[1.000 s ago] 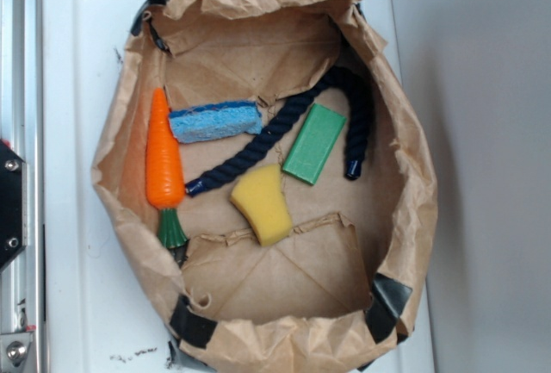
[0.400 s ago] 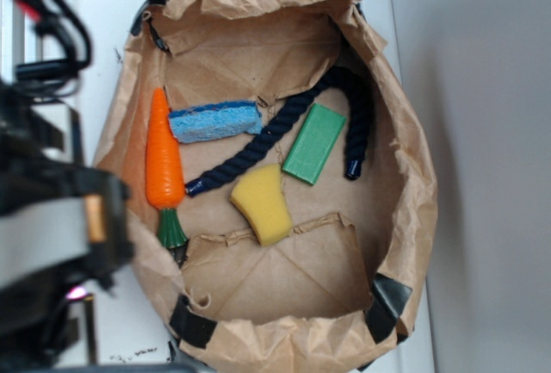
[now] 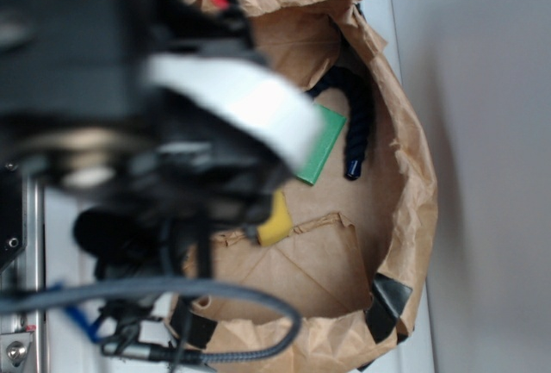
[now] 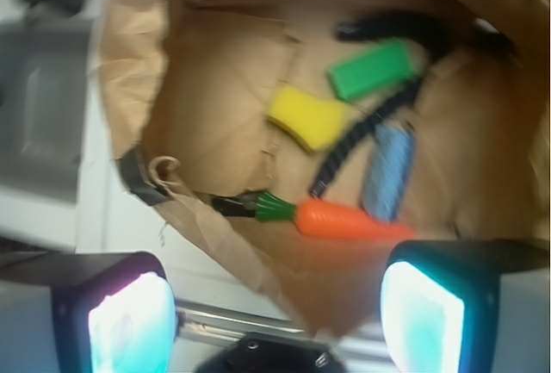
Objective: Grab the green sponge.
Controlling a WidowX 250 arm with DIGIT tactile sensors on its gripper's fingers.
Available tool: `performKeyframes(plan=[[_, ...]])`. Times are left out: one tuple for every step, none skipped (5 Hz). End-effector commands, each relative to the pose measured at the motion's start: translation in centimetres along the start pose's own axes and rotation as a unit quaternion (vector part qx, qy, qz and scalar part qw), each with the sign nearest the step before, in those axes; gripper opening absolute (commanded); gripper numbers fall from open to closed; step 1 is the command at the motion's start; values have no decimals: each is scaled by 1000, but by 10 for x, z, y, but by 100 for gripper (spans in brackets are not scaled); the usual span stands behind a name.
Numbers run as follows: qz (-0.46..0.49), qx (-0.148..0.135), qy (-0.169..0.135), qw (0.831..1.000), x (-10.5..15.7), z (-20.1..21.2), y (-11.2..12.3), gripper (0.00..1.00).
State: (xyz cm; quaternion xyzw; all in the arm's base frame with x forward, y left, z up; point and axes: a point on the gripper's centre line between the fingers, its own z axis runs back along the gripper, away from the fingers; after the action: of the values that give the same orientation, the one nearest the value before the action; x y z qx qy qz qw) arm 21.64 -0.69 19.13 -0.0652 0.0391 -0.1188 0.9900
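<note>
The exterior view is largely blocked by the blurred black robot arm (image 3: 129, 115), which covers the left and centre of the crumpled brown paper bag (image 3: 405, 183). Only the right part of the flat bright green rectangular sponge (image 3: 323, 145), a sliver of the yellow wedge-shaped sponge (image 3: 275, 218) and the bend of the dark navy rope (image 3: 355, 123) remain visible there. The wrist view shows the full bag interior: the green sponge (image 4: 372, 69), the yellow sponge (image 4: 307, 117), the rope (image 4: 362, 140), the blue rough-textured sponge (image 4: 387, 170) and the orange plastic carrot with a green top (image 4: 331, 216).

The arm reaches in from the left, above the bag's left side. The gripper (image 4: 275, 317) has its 2 fingers (image 4: 129, 321) set wide apart, holding nothing.

The green sponge lies flat on the bag floor, beside the rope and near the yellow sponge. It is well apart from the gripper, beyond the carrot in the wrist view.
</note>
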Motion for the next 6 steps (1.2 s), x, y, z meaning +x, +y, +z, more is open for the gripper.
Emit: performKeyframes(plan=[[0,5,-25,1000,3,12,1,100],[0,5,-25,1000,3,12,1,100],[0,5,-25,1000,3,12,1,100],[-31,17,-41,999,28,-13,10,100],[-41,23,-70,996,51,-24,13,100],[-81,26,-85,993,57,-42,14,100]])
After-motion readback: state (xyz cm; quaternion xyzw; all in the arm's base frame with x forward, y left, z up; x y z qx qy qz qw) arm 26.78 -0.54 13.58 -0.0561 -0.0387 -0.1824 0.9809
